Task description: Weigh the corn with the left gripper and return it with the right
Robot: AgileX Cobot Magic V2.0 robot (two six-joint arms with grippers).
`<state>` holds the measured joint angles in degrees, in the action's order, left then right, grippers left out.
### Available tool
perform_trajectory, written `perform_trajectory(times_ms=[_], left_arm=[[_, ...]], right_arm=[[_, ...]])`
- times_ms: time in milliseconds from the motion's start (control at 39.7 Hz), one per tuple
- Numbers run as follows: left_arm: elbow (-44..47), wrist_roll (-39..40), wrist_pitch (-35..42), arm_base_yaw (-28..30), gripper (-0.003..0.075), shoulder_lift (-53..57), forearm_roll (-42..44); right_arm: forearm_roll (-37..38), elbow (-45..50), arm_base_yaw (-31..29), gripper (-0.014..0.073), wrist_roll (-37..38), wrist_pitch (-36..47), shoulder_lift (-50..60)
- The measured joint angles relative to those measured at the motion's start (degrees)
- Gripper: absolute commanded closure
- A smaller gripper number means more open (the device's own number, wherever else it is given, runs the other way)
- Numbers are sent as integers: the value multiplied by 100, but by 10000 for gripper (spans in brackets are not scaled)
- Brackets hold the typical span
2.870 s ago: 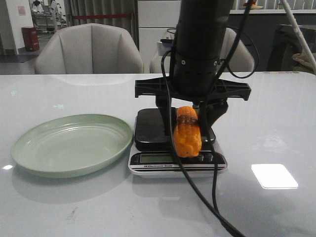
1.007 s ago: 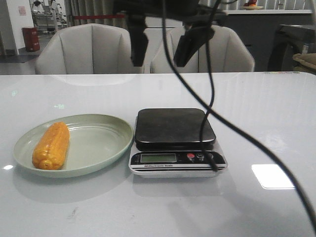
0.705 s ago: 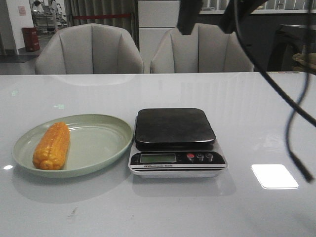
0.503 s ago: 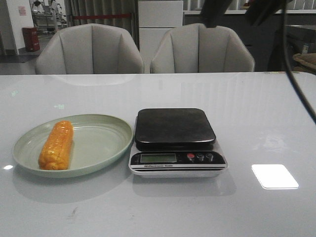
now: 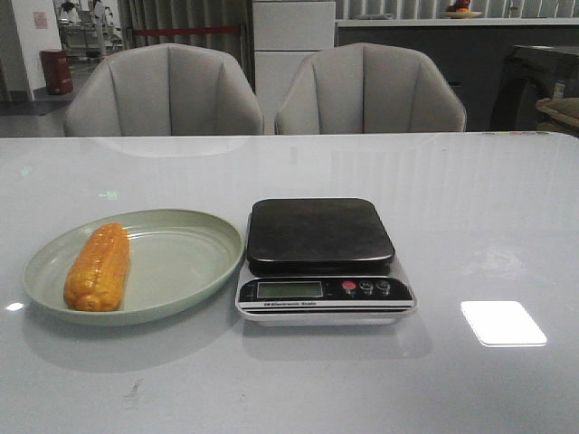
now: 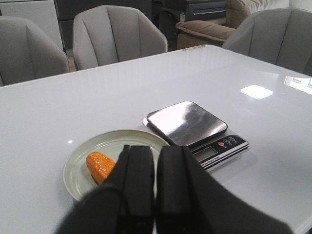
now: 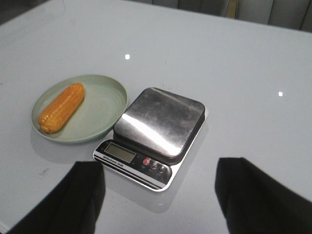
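The orange-yellow corn lies on the left side of the green plate, free of both grippers; it also shows as corn and corn in the wrist views. The scale stands bare beside the plate. My left gripper is shut, jaws pressed together with nothing between them, high above the plate. My right gripper is open wide, high above the scale. Neither gripper appears in the front view.
Two grey chairs stand behind the table's far edge. A bright light patch lies on the white tabletop right of the scale.
The right arm, which held the corn over the scale, has left it on the plate, risen and gone out of the front view to the upper right. The corn has settled slightly.
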<state>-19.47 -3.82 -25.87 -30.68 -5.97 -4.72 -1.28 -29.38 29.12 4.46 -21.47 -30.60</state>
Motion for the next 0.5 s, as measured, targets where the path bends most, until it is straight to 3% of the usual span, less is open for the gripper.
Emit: perform_trajectory(times_ms=[252,428,503], left_arm=[[0,0,-10,0,596,0,0],[0,0,-10,0,596,0,0],[0,0,-10,0,596,0,0]], right_arm=[[12,1109,0,19,-4,644,1825],[59,1781,0,21,-4,1310,2293],[59,1958,0,76,-4,1508,2295]])
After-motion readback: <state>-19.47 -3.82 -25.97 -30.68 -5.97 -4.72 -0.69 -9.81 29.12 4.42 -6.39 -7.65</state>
